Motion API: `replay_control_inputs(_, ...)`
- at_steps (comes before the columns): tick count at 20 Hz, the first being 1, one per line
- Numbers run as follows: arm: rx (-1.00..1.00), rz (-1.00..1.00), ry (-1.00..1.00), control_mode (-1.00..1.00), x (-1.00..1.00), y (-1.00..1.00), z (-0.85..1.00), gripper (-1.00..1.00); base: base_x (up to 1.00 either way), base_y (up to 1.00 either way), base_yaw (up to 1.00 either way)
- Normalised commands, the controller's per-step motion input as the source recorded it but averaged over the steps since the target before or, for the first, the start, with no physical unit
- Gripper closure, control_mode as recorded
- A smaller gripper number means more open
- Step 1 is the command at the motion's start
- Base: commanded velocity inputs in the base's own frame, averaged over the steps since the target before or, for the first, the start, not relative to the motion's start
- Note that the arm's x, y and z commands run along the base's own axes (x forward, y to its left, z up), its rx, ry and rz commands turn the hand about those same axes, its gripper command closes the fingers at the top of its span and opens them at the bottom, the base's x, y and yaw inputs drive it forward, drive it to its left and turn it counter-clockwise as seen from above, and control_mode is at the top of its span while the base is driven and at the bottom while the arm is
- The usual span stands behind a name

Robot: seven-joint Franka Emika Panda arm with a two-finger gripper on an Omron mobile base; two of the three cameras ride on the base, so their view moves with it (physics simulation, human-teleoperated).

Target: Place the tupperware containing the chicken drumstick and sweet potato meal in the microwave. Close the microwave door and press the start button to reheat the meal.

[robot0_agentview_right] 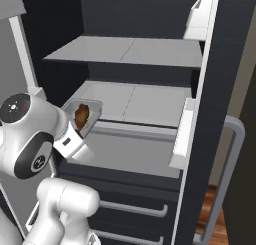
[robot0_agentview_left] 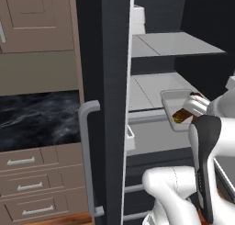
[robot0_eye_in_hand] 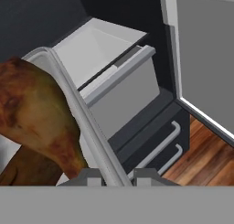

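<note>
at centre right of the left base view, the tupperware [robot0_agentview_left: 176,100] with the chicken drumstick [robot0_eye_in_hand: 36,122] is clamped at its rim by the gripper [robot0_eye_in_hand: 116,175], at a fridge shelf's [robot0_agentview_right: 145,104] front edge.

Both base views share the fridge shelves [robot0_agentview_left: 156,88].

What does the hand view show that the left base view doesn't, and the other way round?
Hand view alone: gripper shut on the tupperware's rim, and the drumstick close up. Left base view alone: wooden drawers, the dark marble countertop, the fridge door and its handle. Both: the tupperware with brown food, at the fridge shelf's front edge.
</note>
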Motion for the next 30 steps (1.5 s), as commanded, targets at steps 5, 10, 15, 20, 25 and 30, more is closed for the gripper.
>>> replay_control_inputs(5,0.0,0.0,0.0,1.0,0.0,0.0,0.0,1.0,-0.55,0.03,0.0)
replay_control_inputs(10,0.0,0.0,0.0,1.0,0.0,0.0,0.0,1.0,-0.71,0.0,-0.03)
replay_control_inputs(15,0.0,0.0,0.0,1.0,0.0,0.0,0.0,1.0,-0.62,0.0,-0.06)
replay_control_inputs(20,0.0,0.0,0.0,1.0,0.0,0.0,0.0,1.0,-0.37,0.0,-0.08)
replay_control_inputs(25,0.0,0.0,0.0,1.0,0.0,0.0,0.0,1.0,-0.3,0.0,-0.07)
replay_control_inputs(30,0.0,0.0,0.0,1.0,0.0,0.0,0.0,1.0,-0.48,0.0,0.0)
